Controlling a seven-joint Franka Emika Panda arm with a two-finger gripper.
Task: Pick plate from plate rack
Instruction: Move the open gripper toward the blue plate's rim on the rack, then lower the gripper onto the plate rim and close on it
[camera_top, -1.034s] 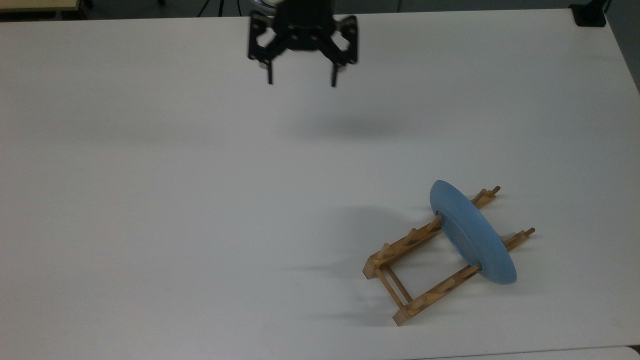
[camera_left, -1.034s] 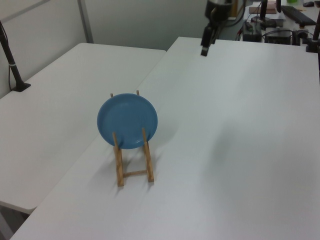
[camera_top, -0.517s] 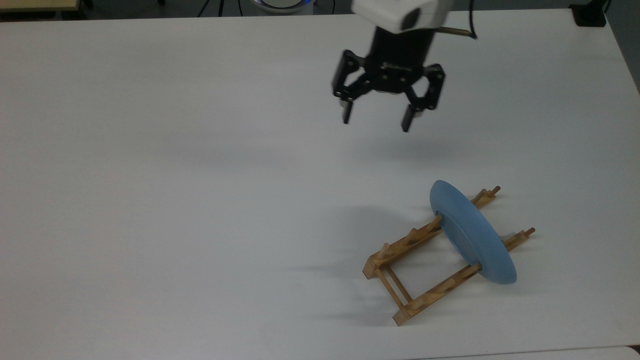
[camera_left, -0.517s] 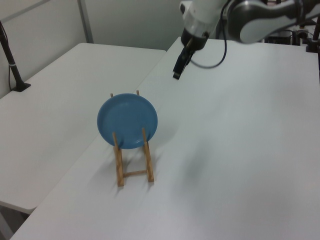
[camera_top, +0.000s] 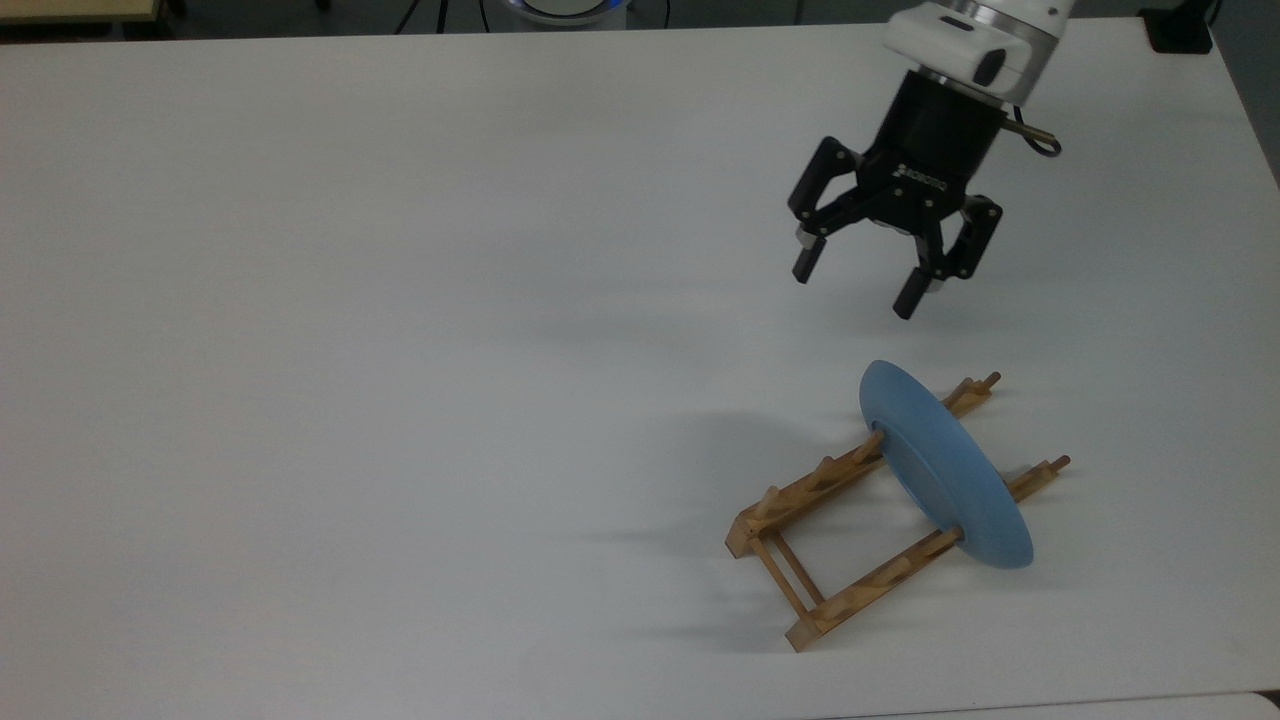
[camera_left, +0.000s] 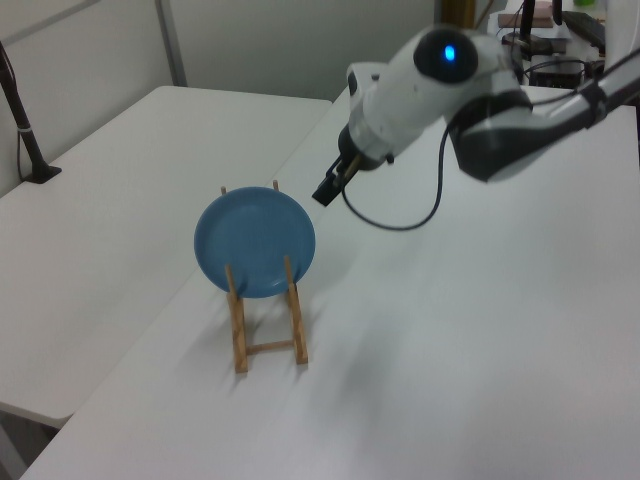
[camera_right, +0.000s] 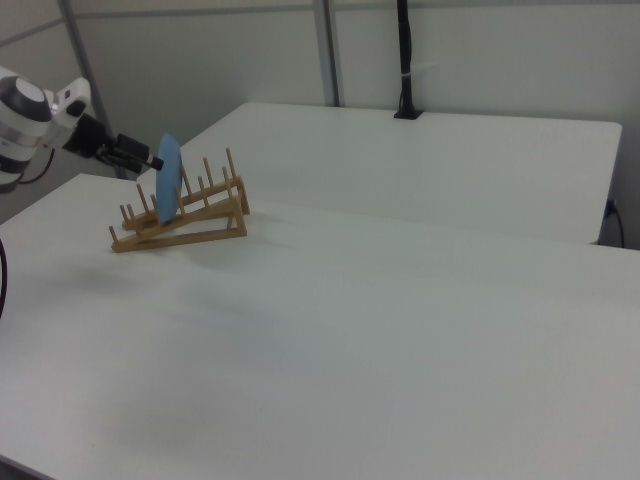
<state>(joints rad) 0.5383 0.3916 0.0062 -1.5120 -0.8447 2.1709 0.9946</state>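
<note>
Claw (camera_top: 857, 284) now nearer the racked plate (camera_top: 944, 466), fingers wide apart, empty.

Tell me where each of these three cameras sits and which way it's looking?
Top view: high above, looking down on the white table; the open claw hangs beyond the plate.
Left view: raised, off one end of the plate rack, facing the plate's face; white arm reaches in from the left view's right.
Right view: raised, side-on to the rack; arm at the right view's left.
All three share plate, rack and claw.
</note>
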